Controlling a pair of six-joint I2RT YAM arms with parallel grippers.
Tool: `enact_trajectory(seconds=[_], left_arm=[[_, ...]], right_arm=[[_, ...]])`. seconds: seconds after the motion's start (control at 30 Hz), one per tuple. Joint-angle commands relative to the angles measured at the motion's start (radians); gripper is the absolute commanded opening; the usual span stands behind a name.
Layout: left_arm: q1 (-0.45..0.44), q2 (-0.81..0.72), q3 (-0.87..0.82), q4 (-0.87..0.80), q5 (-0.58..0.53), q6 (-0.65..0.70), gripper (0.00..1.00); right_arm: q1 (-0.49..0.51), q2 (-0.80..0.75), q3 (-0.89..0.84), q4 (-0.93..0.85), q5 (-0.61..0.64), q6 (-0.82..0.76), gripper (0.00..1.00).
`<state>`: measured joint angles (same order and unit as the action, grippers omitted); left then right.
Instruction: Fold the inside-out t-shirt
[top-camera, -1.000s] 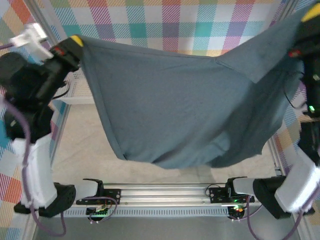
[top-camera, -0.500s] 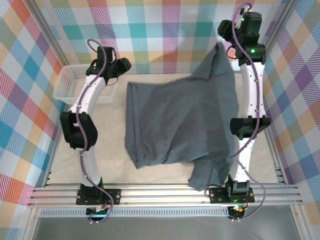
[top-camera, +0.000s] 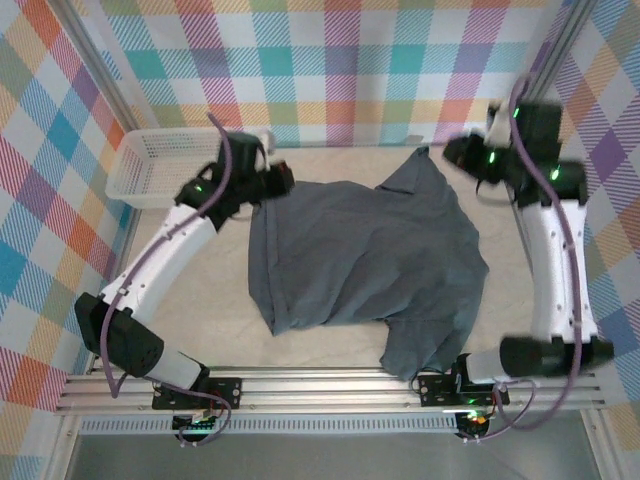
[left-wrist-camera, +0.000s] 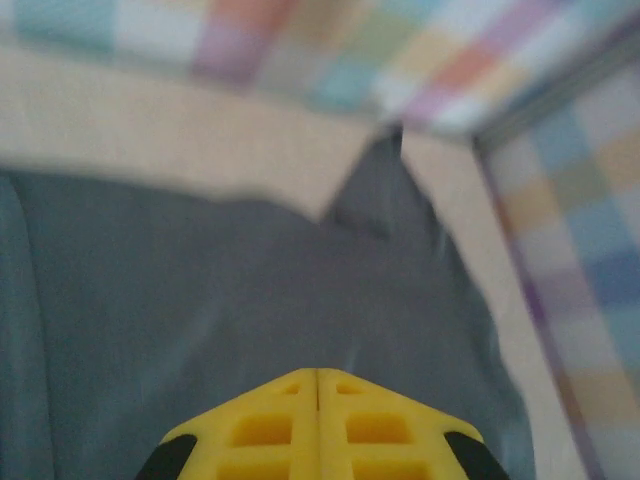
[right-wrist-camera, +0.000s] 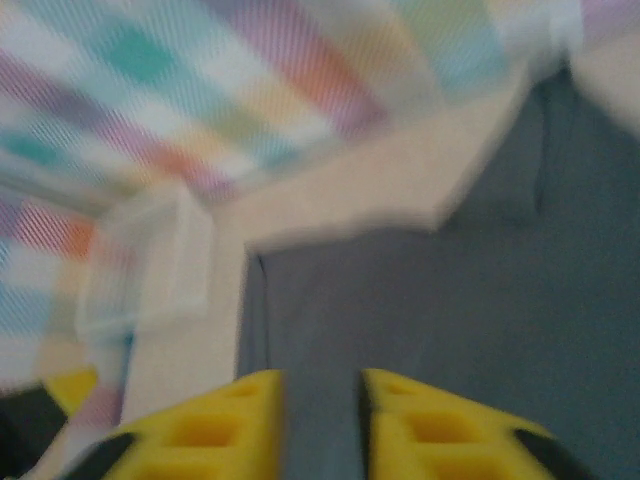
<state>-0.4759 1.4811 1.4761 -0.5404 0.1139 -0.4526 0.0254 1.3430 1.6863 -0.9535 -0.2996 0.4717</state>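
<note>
Saw a white mesh basket (top-camera: 160, 165) at the far left corner of the desk (top-camera: 200, 300), close against the checked wall (top-camera: 330, 50) and apart from the cloth. Found the left gripper (top-camera: 283, 181) just to the right of it, at the far left corner of the inside-out t-shirt (top-camera: 370, 255); could not tell from above whether it touched the fabric. Read its jaws in the left wrist view as closed: yellow fingers (left-wrist-camera: 300, 400) pressed flat together, no gap, no cloth seen between them, with the left gripper (left-wrist-camera: 318, 378) above the grey inside-out t-shirt (left-wrist-camera: 250, 290). Found the shirt itself lying spread on the middle of the desk between the two arms, mostly flat with soft wrinkles, one sleeve pointing toward the far wall and a loose flap trailing toward the near rail (top-camera: 340, 385) beside the right arm's base. Placed the right gripper (top-camera: 455, 152) at the far right, just beside that far sleeve and near the wall. Read its jaws in the right wrist view as parted: yellow fingers (right-wrist-camera: 250, 395) with a clear gap, the right gripper (right-wrist-camera: 322, 400) holding nothing, grey inside-out t-shirt (right-wrist-camera: 450, 300) visible through the gap, and the white mesh basket (right-wrist-camera: 150, 270) blurred beyond.
</note>
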Motion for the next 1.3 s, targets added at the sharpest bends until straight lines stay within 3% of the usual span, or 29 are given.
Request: enact_trajectory(seconds=[0.0,0.13,0.23,0.5,0.8,1.0,1.1,1.17,1.27], left_arm=[[-0.018,0.064,-0.181,-0.004,-0.093,-0.074,0.00],[-0.021,0.221,-0.174,-0.003,-0.134,-0.065,0.00],[-0.008,0.385,-0.069,-0.025,-0.157,-0.046,0.00],[0.076,0.733,0.221,-0.055,-0.168,-0.065,0.00],[0.179,1.015,0.572,-0.154,-0.097,-0.063,0.00],[0.236,1.042,0.756,-0.136,-0.040,-0.060,0.02],[0.252,0.972,0.805,-0.135,0.009,-0.047,0.18],[0.249,0.877,0.790,-0.137,0.051,-0.029,0.29],[0.227,0.665,0.654,-0.130,0.071,0.005,0.36]], right_arm=[[0.000,-0.109,-0.416,0.110,-0.009,0.132,0.00],[0.000,-0.115,-0.641,0.234,0.072,0.125,0.00],[-0.003,0.020,-0.674,0.328,0.083,0.096,0.00],[-0.005,0.431,-0.536,0.473,0.048,0.147,0.00],[-0.003,0.711,-0.325,0.513,-0.004,0.228,0.00],[-0.004,0.850,-0.051,0.437,-0.071,0.205,0.00],[-0.005,0.843,0.103,0.321,-0.089,0.147,0.00],[-0.008,0.753,0.091,0.285,-0.076,0.102,0.00],[-0.031,0.515,-0.117,0.297,-0.041,0.089,0.00]])
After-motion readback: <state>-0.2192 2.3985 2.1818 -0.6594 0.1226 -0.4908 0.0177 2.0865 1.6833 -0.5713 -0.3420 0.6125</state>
